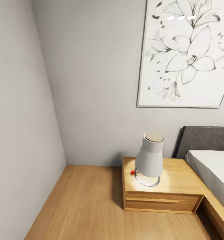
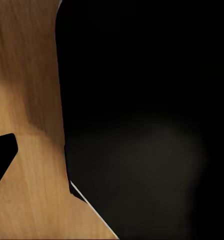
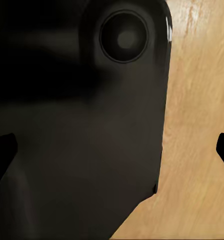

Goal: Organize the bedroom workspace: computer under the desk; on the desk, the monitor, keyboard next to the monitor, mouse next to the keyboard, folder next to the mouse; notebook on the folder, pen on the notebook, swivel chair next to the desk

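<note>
Facing a grey corner: white lamp point(image 1: 149, 159) on wooden nightstand point(image 1: 178, 186) at lower right of frame, bed point(image 1: 213, 170) beside, flower picture point(image 1: 188, 53) above; fingers' state perhaps unreadable.

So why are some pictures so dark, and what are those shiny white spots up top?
Head view: bright and sharp; the spots are light glare on the framed flower picture. Both wrist views: a black robot part close to the camera darkens them, wood floor beside it.

No readable text, labels, brands or numbers. Framed wall picture point(image 1: 186, 53) carries flower drawing only; lamp point(image 1: 149, 159), nightstand point(image 1: 161, 193) unmarked.
</note>
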Controlling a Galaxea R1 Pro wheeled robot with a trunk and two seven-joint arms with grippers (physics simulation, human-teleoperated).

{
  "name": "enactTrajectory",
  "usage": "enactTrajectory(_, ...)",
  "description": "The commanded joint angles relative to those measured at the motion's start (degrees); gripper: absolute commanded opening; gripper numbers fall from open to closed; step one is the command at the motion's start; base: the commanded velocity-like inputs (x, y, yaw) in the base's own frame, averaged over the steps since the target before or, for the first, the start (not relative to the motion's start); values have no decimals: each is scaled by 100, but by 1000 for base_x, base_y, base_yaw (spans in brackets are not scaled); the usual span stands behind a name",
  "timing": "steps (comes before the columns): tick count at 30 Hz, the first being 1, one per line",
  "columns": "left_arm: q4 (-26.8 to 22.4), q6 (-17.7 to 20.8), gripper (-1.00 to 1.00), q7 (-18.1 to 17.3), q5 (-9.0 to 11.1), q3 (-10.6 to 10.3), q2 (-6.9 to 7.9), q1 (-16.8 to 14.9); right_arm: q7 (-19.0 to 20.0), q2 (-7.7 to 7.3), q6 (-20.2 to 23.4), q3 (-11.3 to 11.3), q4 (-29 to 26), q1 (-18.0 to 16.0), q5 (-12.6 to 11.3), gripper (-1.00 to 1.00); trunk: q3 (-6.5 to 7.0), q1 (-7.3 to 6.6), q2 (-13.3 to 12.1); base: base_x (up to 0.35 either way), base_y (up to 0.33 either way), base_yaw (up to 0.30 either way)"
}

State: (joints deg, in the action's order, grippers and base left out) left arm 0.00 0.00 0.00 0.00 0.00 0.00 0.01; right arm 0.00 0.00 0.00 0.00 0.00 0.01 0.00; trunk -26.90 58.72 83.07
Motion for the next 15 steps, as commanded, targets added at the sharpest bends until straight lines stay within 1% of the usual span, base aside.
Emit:
enactTrajectory(1,0,0,100,0,0,0,0,-1,0,0,0,0,0,-1,0,100,-3,0,1,0,0,0)
enactTrajectory(2,-33,-18,100,19,-33,-12,-33,0,-17,33,-9,-18,33,-34,-33,100,15,-22,-39,0,0,0)
enactTrajectory(6,-100,-21,100,16,-29,-11,-162,4,-18,156,-9,-27,75,-47,-43,100,87,-109,-199,0,0,0)
enactTrajectory(8,-132,-20,100,15,-28,-10,-226,6,-18,166,-12,-34,60,-50,-50,100,123,-153,-280,0,0,0)
enactTrajectory(15,-165,-21,100,9,-27,-16,-230,8,-18,159,-17,-36,4,-53,-55,100,249,-307,-560,0,0,0)
